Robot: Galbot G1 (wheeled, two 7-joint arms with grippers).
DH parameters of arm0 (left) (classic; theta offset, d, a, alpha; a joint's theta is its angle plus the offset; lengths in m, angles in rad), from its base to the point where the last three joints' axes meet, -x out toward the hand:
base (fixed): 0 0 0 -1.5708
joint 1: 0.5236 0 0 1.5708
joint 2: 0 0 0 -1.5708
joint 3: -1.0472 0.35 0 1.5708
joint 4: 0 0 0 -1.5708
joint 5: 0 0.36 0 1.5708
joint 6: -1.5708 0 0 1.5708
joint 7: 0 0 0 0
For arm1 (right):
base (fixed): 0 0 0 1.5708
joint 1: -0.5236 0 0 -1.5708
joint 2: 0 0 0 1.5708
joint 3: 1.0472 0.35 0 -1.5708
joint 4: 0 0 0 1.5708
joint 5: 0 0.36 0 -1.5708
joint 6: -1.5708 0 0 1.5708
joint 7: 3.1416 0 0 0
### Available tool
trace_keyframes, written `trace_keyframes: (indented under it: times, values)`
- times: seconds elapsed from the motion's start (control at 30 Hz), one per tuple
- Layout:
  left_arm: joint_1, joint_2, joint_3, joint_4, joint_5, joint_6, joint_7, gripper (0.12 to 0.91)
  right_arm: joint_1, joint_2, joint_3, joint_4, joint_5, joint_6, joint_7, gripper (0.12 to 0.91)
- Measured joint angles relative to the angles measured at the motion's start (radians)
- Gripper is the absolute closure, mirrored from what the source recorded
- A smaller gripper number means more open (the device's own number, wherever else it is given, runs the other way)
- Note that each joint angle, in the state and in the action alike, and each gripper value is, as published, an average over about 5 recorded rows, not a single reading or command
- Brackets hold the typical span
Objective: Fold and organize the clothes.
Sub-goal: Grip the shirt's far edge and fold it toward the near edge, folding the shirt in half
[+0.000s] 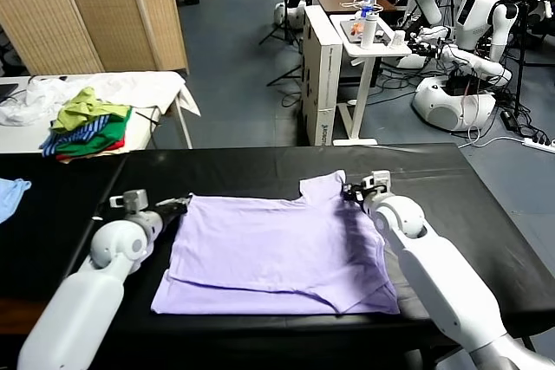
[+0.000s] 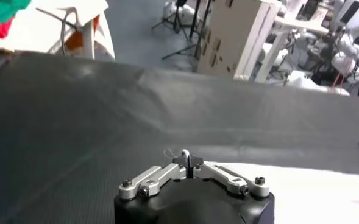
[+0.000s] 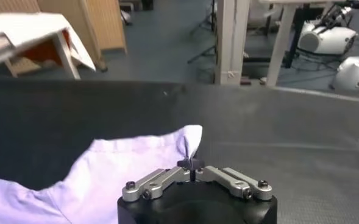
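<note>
The pale lavender T-shirt (image 1: 277,253) lies spread on the black table (image 1: 260,166), its lower part folded up. My left gripper (image 1: 180,204) is shut on the shirt's far left corner; in the left wrist view (image 2: 187,159) a sliver of pale cloth shows between its closed fingertips. My right gripper (image 1: 349,190) is shut on the shirt's far right corner by the neck; in the right wrist view (image 3: 190,163) a peak of the T-shirt (image 3: 136,164) rises into its closed tips. Both hold the far edge low over the table.
A pile of green, striped and red garments (image 1: 87,127) lies on a white table (image 1: 156,88) at the back left. A light blue cloth (image 1: 10,192) lies at the left edge. A white stand (image 1: 368,49) and other robots (image 1: 468,32) are beyond the table.
</note>
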Motion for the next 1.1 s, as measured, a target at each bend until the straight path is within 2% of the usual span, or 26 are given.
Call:
trace_keyframes:
  times: [0.27,0.6,0.83,1.1]
  values:
    - [0.124,0.043,-0.069,-0.162,0.001,-0.002,0.001,0.880,-0.092,-0.074,0.076,0.145,0.046,-0.039,0.005,0.883]
    - [0.336,0.065,-0.186,-0.386,0.022,-0.014,0.007,0.882,-0.231,-0.175,0.186,0.322,0.074,-0.097,-0.014,0.884]
    - [0.454,0.054,-0.259,-0.478,0.038,0.000,0.002,0.882,-0.377,-0.245,0.265,0.433,0.076,-0.126,-0.014,0.885]
    - [0.575,0.023,-0.323,-0.541,0.094,0.024,0.010,0.882,-0.500,-0.292,0.311,0.510,0.078,-0.126,-0.009,0.885]
